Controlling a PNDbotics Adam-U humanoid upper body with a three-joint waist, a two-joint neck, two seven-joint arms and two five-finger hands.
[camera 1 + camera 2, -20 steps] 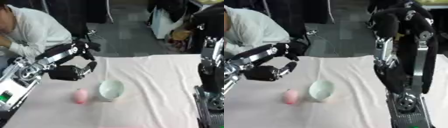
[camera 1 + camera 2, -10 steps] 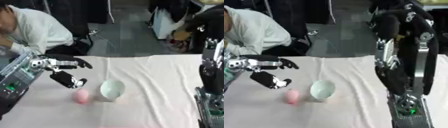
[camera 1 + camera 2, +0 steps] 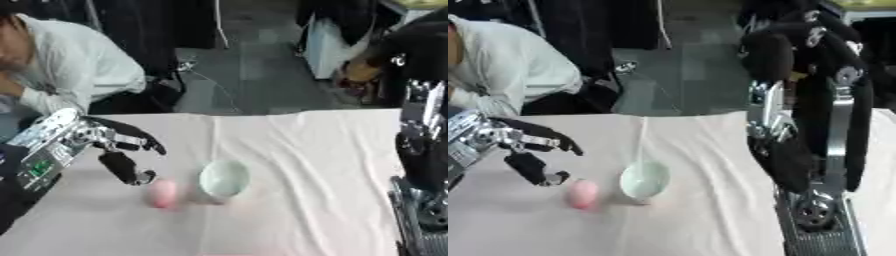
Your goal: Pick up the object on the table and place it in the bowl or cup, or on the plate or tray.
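A small pink egg-shaped object lies on the pale tablecloth, just left of a white bowl that stands upright. My left hand hovers just above and to the left of the pink object, open, with fingers spread over it and the thumb reaching down near its top. It holds nothing. My right arm shows, upright at the table's right edge; the hand itself is raised high, pointing up.
The pale cloth covers the table, with wrinkles running toward the far edge. A person in a light top sits beyond the far left corner. Dark equipment stands behind the table.
My left hand has come down and to the left, from above the table behind the pink object to just over it. The fingers have stayed open. Bowl and object stayed put.
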